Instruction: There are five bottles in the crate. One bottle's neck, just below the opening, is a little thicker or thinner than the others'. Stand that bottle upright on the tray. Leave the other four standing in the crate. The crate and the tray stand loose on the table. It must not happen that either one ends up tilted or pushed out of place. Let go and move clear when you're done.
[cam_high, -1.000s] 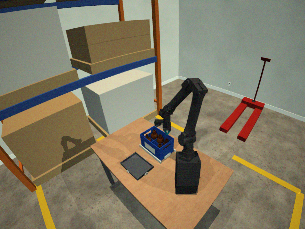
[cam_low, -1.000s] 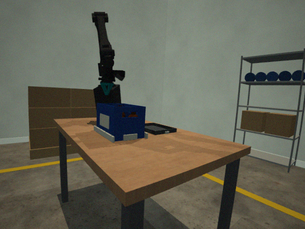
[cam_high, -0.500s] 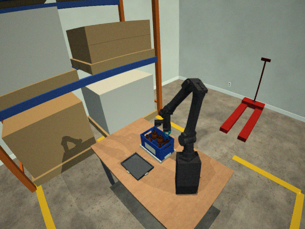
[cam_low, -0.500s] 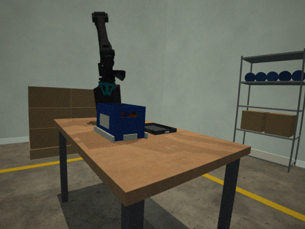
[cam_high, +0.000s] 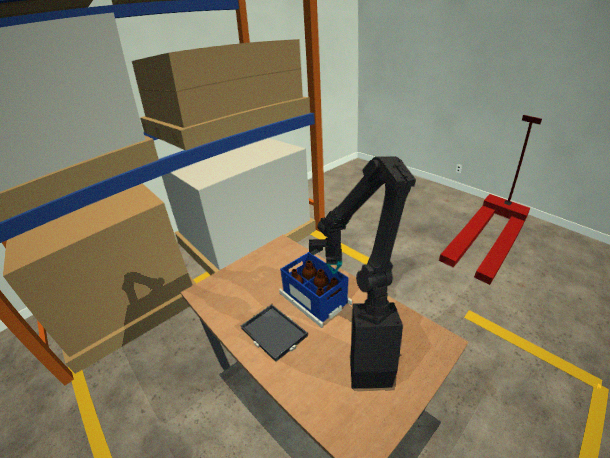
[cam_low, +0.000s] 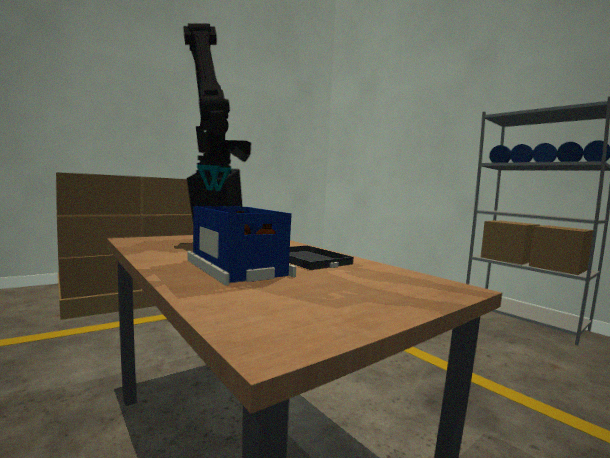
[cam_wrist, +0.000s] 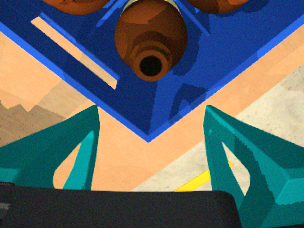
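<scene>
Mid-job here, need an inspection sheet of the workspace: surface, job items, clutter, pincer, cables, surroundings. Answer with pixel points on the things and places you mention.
Surface: wooden table (cam_high: 400, 400) (cam_low: 300, 325), shadows across it.
Crate: blue crate (cam_high: 326, 306) (cam_low: 260, 250) (cam_wrist: 107, 82) upright, pale strips around its foot, brown bottles inside; odd neck cannot be told.
Tray: dark tray (cam_high: 274, 331) (cam_low: 312, 256) flat beside the crate, no bottle on it.
Clutter: nothing seen.
Pincer: pincer (cam_high: 334, 267) (cam_low: 214, 189) (cam_wrist: 151, 114) open above a crate corner, nothing between its fingers.
Cables: nothing seen.
Surroundings: red pallet truck (cam_high: 505, 207), loaded racking (cam_high: 315, 125), metal shelves (cam_low: 545, 166), yellow floor lines (cam_high: 535, 345) (cam_low: 435, 362).

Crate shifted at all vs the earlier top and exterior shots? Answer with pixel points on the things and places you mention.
No. The crate (cam_high: 336, 306) (cam_low: 260, 250) sits in the same spot on the table (cam_high: 400, 350) (cam_low: 325, 320), at the same distance from the tray (cam_high: 274, 332) (cam_low: 320, 264), and level.
</scene>
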